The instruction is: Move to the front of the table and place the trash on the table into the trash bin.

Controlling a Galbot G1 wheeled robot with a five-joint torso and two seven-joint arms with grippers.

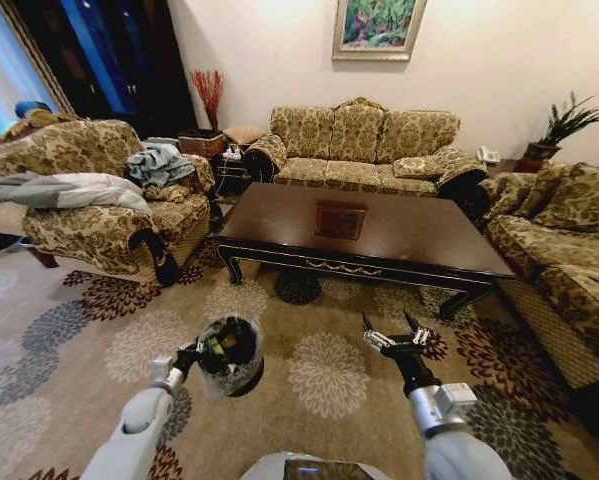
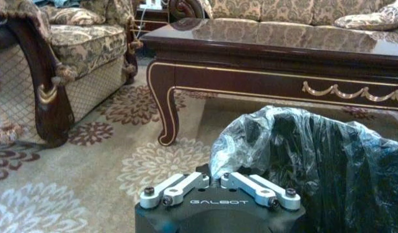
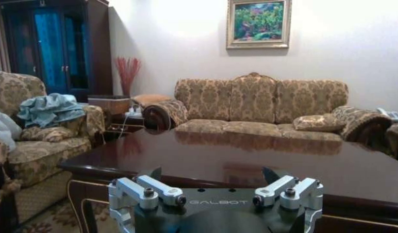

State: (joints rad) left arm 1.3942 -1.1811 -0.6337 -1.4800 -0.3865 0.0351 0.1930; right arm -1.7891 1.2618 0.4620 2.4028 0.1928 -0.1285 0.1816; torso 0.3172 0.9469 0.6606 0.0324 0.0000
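- Short of the large dark glossy wooden surface (image 1: pixel 379 240), the left tool (image 1: pixel 191 357) is closed on the rim of the small black bag-lined trash bin (image 1: pixel 231 352); trash items sit inside.
- The bin looks light, its liner slippery; the rim seems the surest hold.
- Right tool (image 1: pixel 397 335), also short of the surface, spread wide, holding nothing.

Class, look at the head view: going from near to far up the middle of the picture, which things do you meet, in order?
trash bin held by the left gripper, level with the open right gripper → table → sofa → framed painting
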